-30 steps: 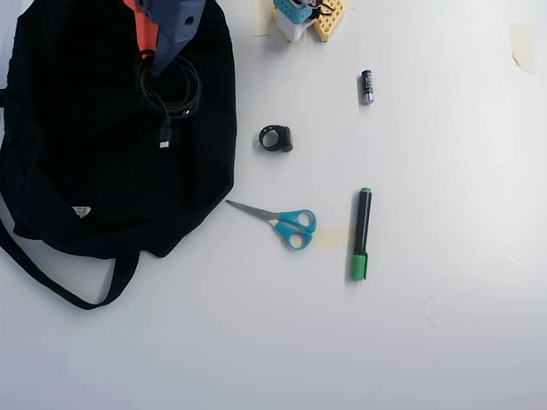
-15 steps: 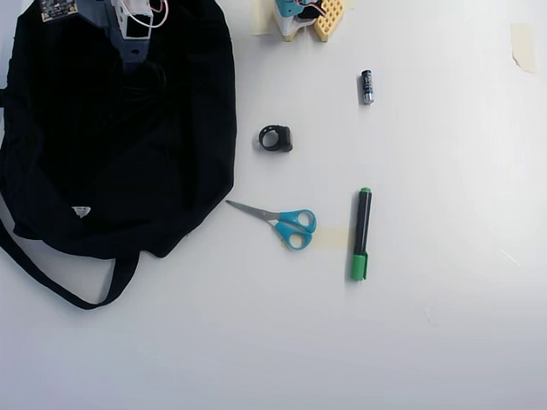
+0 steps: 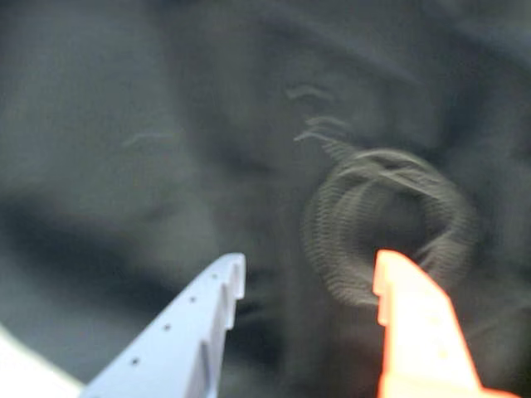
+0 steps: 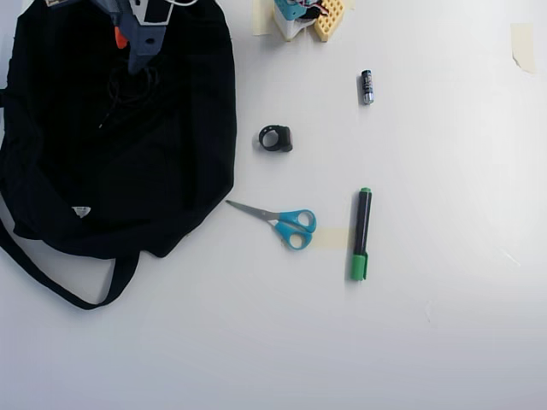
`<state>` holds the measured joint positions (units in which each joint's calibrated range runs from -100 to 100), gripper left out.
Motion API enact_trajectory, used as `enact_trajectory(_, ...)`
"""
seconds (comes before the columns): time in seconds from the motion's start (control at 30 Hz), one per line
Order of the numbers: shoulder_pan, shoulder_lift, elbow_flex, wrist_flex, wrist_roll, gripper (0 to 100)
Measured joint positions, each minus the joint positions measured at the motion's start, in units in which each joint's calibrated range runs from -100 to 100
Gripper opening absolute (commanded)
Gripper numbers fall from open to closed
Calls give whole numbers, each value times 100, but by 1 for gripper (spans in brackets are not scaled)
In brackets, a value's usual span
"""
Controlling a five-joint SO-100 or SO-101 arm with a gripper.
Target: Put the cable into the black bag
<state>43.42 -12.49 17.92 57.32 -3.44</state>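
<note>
Black bag lies floppy at the upper left of the desk in the overhead view, far larger than anything else, its long thin strap looping out at lower left and a small white label on the fabric near the bottom. The cable sits on the bag's dark cloth: the wrist view, heavily blurred, shows it as a loose round coil lying flat, clear of both fingers. In the overhead view the cable is only a faint dark loop against the black fabric near the bag's top; whether it lies inside the opening or on top of the cloth cannot be told. Gripper spread wide and empty, the grey-blue finger at left and the orange finger at right, the coil showing past the orange tip. From above, the gripper hangs over the bag's upper edge. Rest of the desk, all outside the bag: small black ring-shaped piece just right of the bag, blue-handled scissors below it, green-capped marker to their right, a small battery further up.
</note>
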Motion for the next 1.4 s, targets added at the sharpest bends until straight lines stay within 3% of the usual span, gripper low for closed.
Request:
enact_trajectory(0.17, -2116, -872, 47, 447, -259, 4)
enact_trajectory(0.33, -3747, -1054, 55, 447, -459, 2)
enact_trajectory(0.53, -4048, -2026, 338, 945, -869, 2)
enact_trajectory(0.87, -4475, -3230, 1879, 1872, -933, 2)
enact_trajectory(1.03, -4702, -4251, 2728, 1709, -933, 2)
enact_trajectory(1.23, -5077, -5704, 4355, 730, -928, 2)
enact_trajectory(1.4, -5320, -6941, 5660, 464, -488, 2)
